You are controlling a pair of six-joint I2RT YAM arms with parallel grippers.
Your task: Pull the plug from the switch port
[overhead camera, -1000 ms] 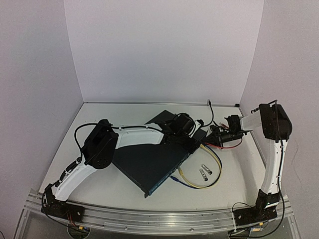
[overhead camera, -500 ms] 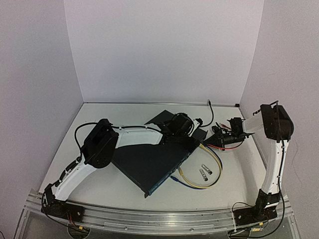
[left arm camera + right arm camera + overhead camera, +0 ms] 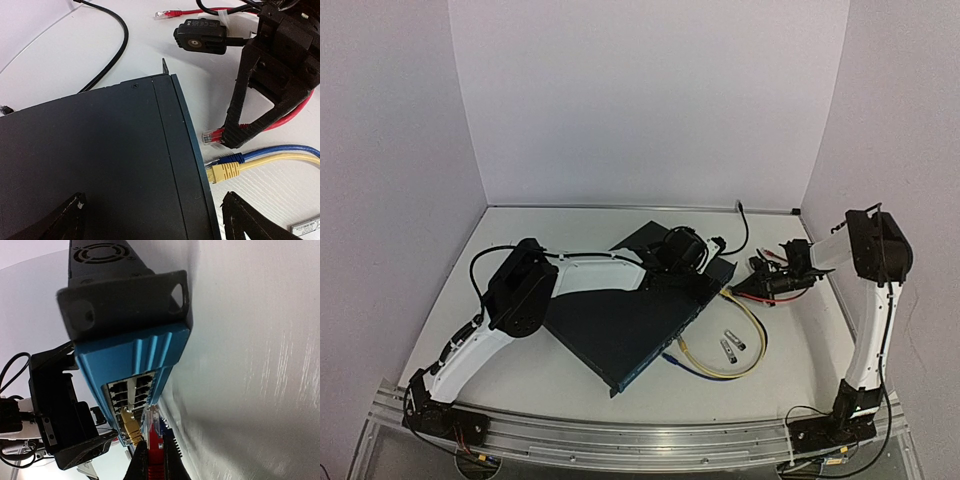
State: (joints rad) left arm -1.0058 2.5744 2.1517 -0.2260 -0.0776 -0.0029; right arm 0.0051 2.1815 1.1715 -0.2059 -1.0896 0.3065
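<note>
Retreating claw: the right gripper point(image 3: 155, 462) has drawn back toward the right wall over the last second, its fingers clamped on the red plug point(image 3: 211, 136).
Red plug: now out of its socket, with its tip just off the port face and not touching it.
Switch point(image 3: 620, 320): lies angled mid-table and has not shifted; the yellow plug point(image 3: 222, 171) remains seated.
Left gripper point(image 3: 150, 215): spread wide over the switch's top, holding nothing.
Meaning: the extraction looks done; what's left is carrying the cable clear.

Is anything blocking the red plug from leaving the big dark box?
Nothing visible does. The right gripper holds the red plug, its tip just off the switch; the yellow plug sits beside it.
</note>
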